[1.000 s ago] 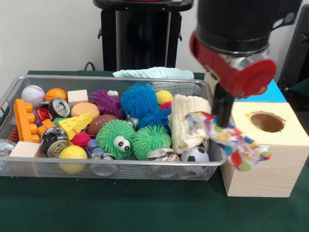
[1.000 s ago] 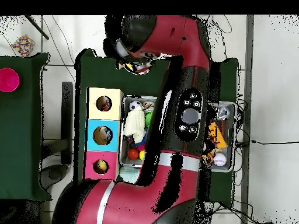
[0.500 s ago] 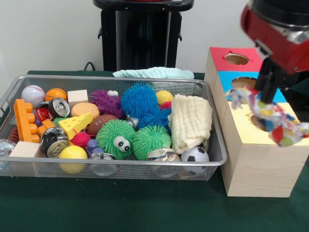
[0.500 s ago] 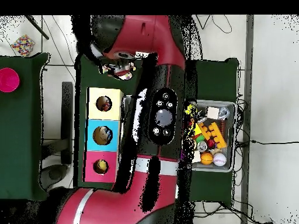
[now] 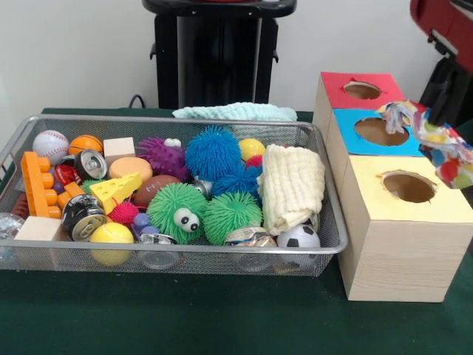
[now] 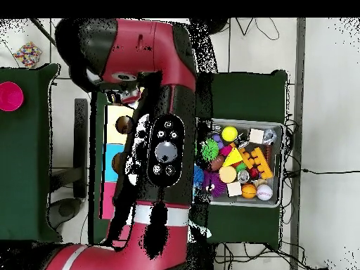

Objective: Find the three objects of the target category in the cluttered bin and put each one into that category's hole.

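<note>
White polka-dotted cloth piece (image 5: 436, 140): hanging above the pale wooden box's yellow-topped round hole (image 5: 409, 187), toward its right side. Red-and-black arm's gripper: closed, holding the cloth. Silver wire-mesh bin (image 5: 185, 255): sitting left, holding toys.

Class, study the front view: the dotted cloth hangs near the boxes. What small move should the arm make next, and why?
Probably shift the polka-dot cloth a little away from the camera, over the yellow hole, then lower it. The cloth hangs by the yellow-topped box's camera-side edge, not yet over its hole.
</note>
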